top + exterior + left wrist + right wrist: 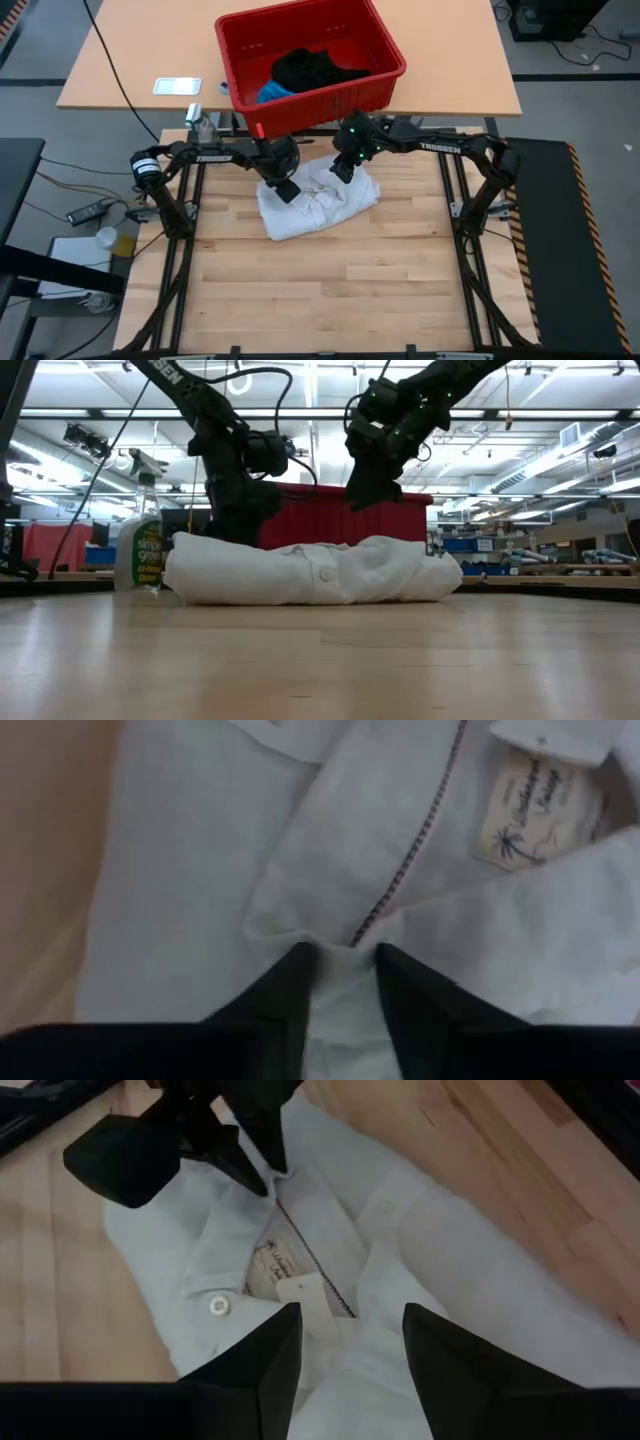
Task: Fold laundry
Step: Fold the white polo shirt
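High view shows a wooden table (330, 280) with a folded white shirt (318, 205) near its 12 o'clock edge. Both black arms carry the word TROSSEN in white letters. Behind the table, a red basket (310, 62) sits on a desk; inside it lie a black garment (312, 68) and, at its 8 o'clock corner, a blue garment (272, 92). A small white card (177, 87) rests on the desk at 9 o'clock from the basket.

The left gripper (286, 189) sits on the shirt's 10 o'clock part. In the left wrist view its fingers (285, 995) stand a little apart, with a small ridge of white cloth between them; whether they pinch it cannot be told. A cream neck label (528, 820) shows a palm tree and script too blurred to read.

The right gripper (343, 166) hovers at the shirt's 1 o'clock edge, fingers (272, 1355) spread apart and holding nothing, above the collar, the same label and a white button (218, 1306).

In the low view, a spray bottle (140, 545) at 9 o'clock from the shirt reads "simple green".
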